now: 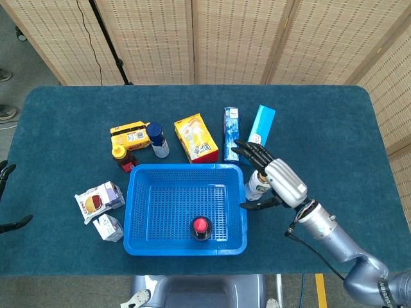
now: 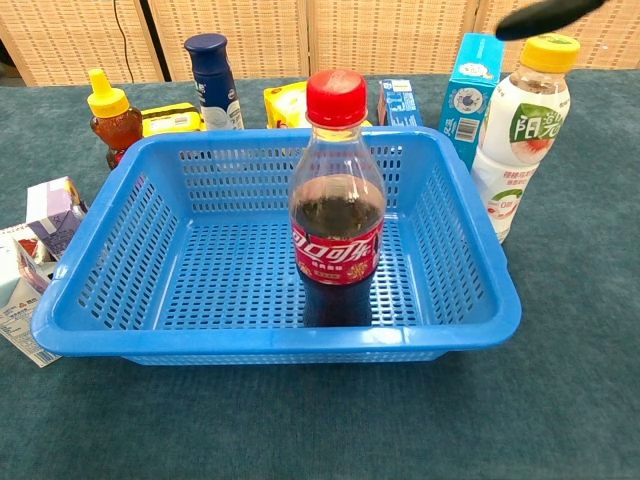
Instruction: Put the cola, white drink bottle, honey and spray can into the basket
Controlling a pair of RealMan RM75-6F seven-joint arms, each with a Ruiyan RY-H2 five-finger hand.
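- My right hand hovers over the white plastic drink bottle w/ yellow cap, fingers spread apart, holding nothing; in chest view only one dark fingertip shows, above the cap.
- My left hand: only dark fingertips at the left edge of head view; can't tell how it's set.
- Clear plastic cola bottle w/ red cap stands upright inside the blue slotted plastic basket, toward its 5 o'clock corner.
- White drink bottle stands on the dark teal bench, just beside the basket's 2 o'clock corner.
- Amber honey bottle w/ yellow nozzle at the basket's 11 o'clock corner, outside it.
- Navy-capped white spray can stands near the honey, at 12 o'clock of the basket, beside a yellow box.
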